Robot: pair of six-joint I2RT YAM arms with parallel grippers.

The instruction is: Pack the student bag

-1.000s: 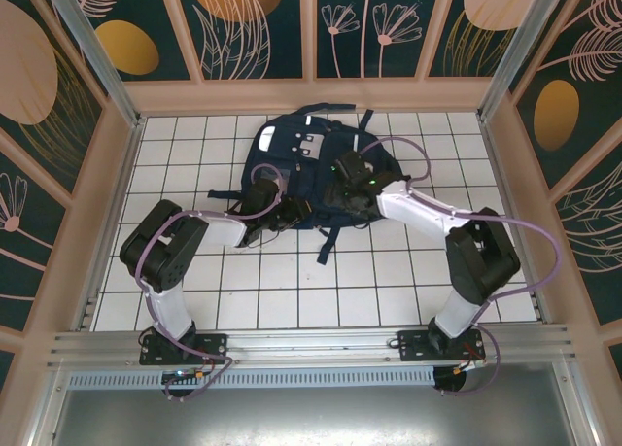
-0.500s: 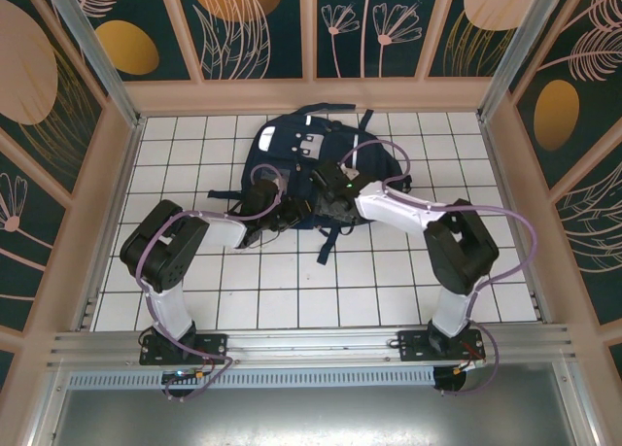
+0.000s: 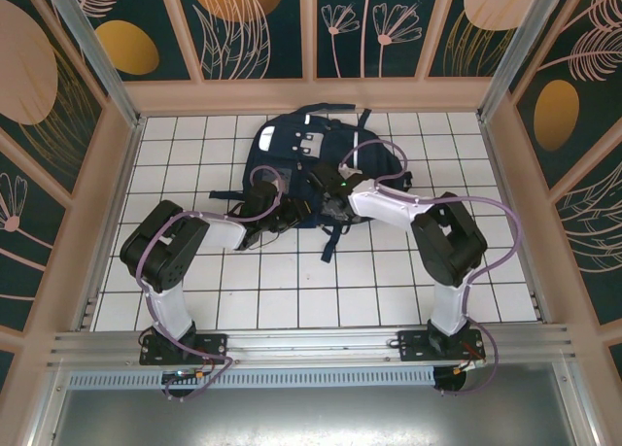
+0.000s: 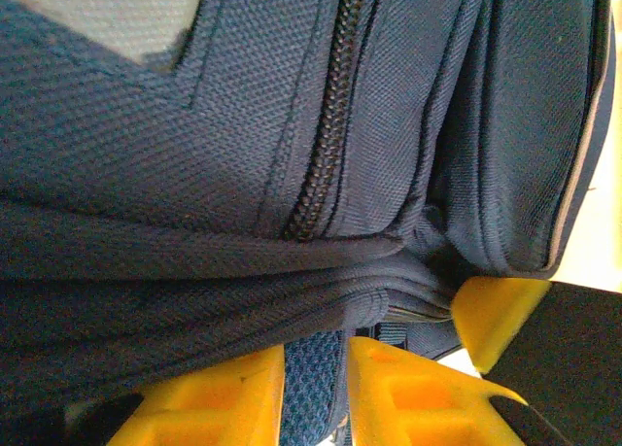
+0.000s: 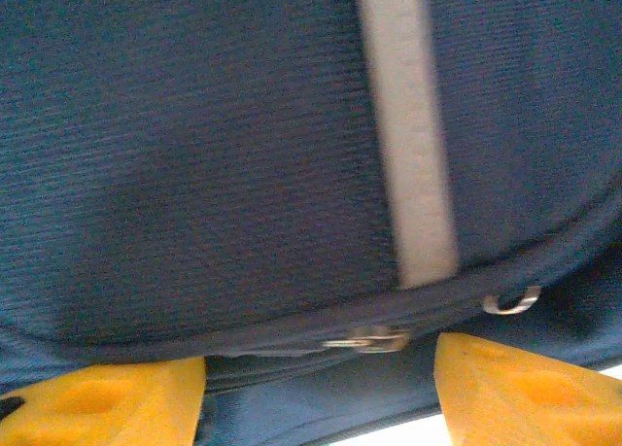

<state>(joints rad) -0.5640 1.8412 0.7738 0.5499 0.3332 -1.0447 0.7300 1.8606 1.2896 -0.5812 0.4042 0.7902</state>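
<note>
Toward the tabletop's point(image 3: 292, 291) far edge: student bag point(image 3: 306, 164), near edge pinched by left claw point(image 4: 316, 373), right claw point(image 5: 316, 388) wide astride zipper pull point(image 5: 369, 341).

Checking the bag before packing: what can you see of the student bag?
The student bag is navy fabric with white stripes, grey patches and dark straps, lying flat on the white tiled table near the far wall. A dark zipper runs closed along its side. The left tool pinches a fold at its near edge; the right tool stands open at a metal zipper pull.
</note>
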